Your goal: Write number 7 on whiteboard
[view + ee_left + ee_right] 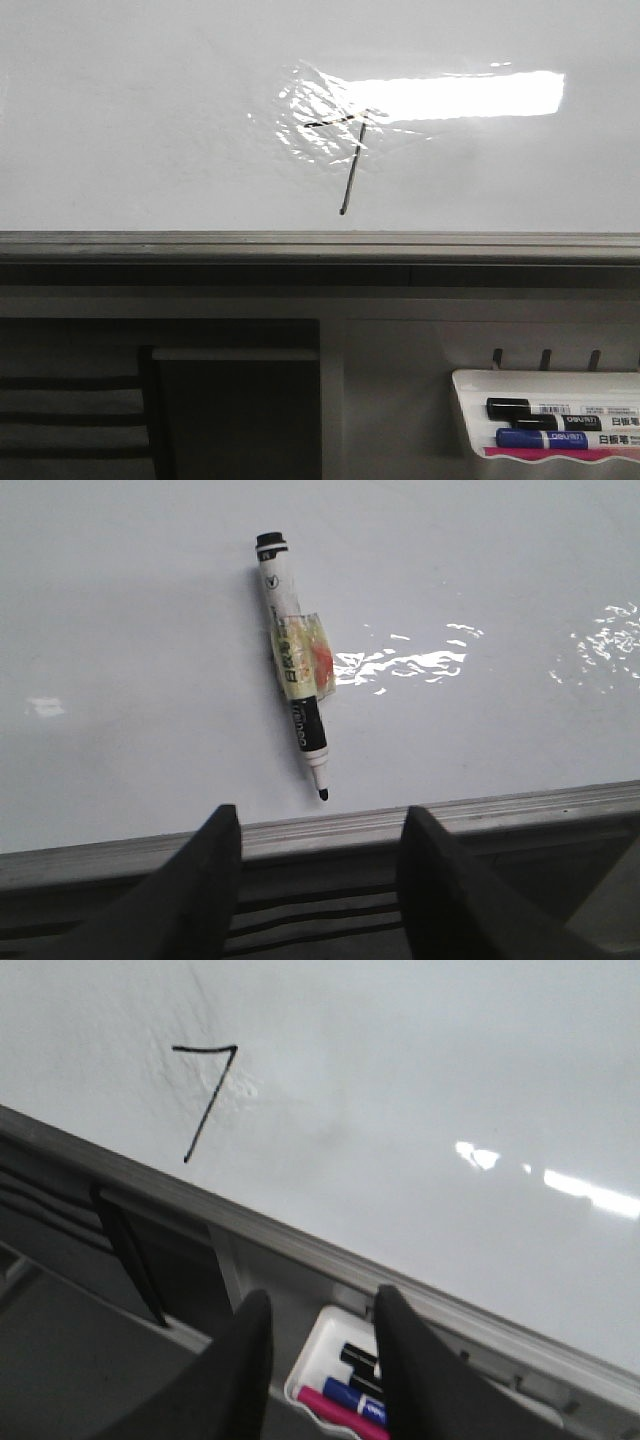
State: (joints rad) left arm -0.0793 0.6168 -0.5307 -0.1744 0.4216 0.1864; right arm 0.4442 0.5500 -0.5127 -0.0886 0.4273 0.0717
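Left tool [315,880] parted, empty, marker [293,675] lying just beyond on whiteboard [120,630]. Right tool [318,1355] parted, empty; number 7 [205,1100] beyond, marker tray [325,1335] beneath.

The marker [295,670] lies uncapped on the whiteboard [120,630], just beyond the left gripper [318,855], tip towards the rail [330,830] between them. The 7 [205,1095] is on the board beyond the right gripper [322,1345], whose fingers hang over the tray [318,1345] of markers [345,1405].
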